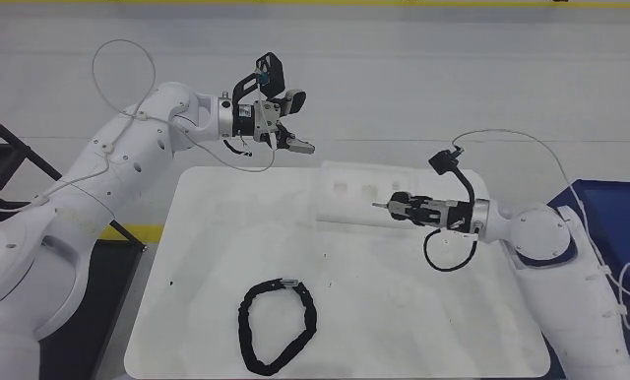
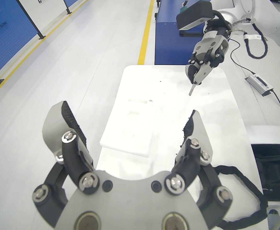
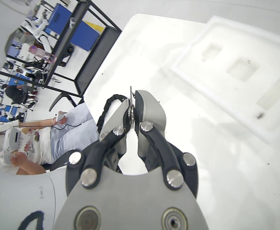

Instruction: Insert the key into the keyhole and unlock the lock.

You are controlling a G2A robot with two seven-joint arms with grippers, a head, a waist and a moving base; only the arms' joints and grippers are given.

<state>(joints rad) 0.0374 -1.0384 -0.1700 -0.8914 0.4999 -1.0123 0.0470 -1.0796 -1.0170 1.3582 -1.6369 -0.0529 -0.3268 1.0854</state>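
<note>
1. Chain lock (image 1: 243, 329) lies looped near the table's (image 1: 197, 282) front edge.
2. Right pincer (image 1: 394, 206), clamped on the key (image 1: 380, 205), hangs toward the right edge.
3. Foam tray (image 1: 345, 198) sits at the far edge.
4. Left pincer (image 2: 128, 108), wide open and empty, hangs past the far edge.

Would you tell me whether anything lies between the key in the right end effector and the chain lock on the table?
Nothing visible does. The right end effector holds the key beside the white foam tray, and only bare table lies between it and the chain lock. The open left end effector is well aside.
</note>
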